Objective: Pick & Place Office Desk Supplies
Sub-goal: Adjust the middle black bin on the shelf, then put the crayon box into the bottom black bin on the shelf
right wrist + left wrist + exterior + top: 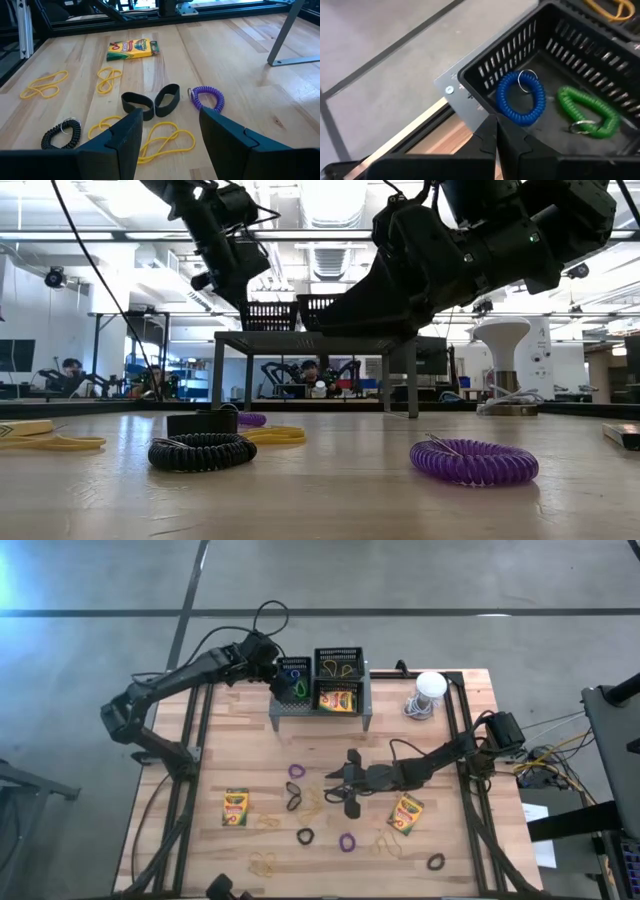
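lowering the open right claw (167,137) squarely over the yellow rubber band (157,141) should work; left claw (495,142), closed, hovers over the basket (485,65).

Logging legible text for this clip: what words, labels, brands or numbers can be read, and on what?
No text reads clearly in any view.
Crayon box on the table: printing on its yellow face, too blurred to read.
Other loose crayon box: printing too small.
Crayon box in the rack: too small.

Right hand (350,786) hovers open above bands (296,787).
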`<state>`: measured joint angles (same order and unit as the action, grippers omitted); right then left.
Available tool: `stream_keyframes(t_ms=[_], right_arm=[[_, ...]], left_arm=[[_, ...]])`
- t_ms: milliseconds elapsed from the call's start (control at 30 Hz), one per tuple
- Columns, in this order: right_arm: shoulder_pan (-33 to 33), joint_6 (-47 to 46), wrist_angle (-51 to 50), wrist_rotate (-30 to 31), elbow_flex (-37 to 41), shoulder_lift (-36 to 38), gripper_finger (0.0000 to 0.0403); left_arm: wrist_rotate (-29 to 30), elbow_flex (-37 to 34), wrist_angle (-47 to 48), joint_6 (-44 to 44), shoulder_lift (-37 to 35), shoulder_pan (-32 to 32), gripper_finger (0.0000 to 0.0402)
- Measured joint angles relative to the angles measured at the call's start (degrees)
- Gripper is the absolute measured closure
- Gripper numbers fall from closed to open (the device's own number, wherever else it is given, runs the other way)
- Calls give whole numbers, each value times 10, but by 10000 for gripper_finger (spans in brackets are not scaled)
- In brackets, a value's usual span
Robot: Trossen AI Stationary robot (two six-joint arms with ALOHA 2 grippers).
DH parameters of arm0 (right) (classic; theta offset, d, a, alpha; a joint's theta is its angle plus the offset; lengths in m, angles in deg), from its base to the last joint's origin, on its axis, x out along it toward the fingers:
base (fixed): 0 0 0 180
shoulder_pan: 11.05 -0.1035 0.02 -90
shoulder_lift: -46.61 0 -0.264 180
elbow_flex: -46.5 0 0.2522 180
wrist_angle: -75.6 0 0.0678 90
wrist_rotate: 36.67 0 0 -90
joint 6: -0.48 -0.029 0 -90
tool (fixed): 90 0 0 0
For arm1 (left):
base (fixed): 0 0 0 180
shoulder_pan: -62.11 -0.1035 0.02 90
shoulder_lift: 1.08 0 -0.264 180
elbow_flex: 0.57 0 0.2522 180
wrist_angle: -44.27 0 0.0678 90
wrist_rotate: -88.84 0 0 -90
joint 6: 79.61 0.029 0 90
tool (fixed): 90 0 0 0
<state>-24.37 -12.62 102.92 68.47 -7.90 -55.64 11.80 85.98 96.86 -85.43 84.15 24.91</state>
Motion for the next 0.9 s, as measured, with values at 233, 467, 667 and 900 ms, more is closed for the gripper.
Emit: stream_keyframes(t_ms=[233,467,667,900], right_arm=[[0,0,0,0,0,0,211],[0,4,41,32,0,0,211],[-1,54,153,117,2,-2,211],[-4,73,180,102,4,-3,211]], left_arm=[[-1,0,-24,0,0,0,396],[43,25,-19,64,-14,0,396],[60,16,-36,84,-86,20,396],[57,-121,-144,79,-188,138,396]])
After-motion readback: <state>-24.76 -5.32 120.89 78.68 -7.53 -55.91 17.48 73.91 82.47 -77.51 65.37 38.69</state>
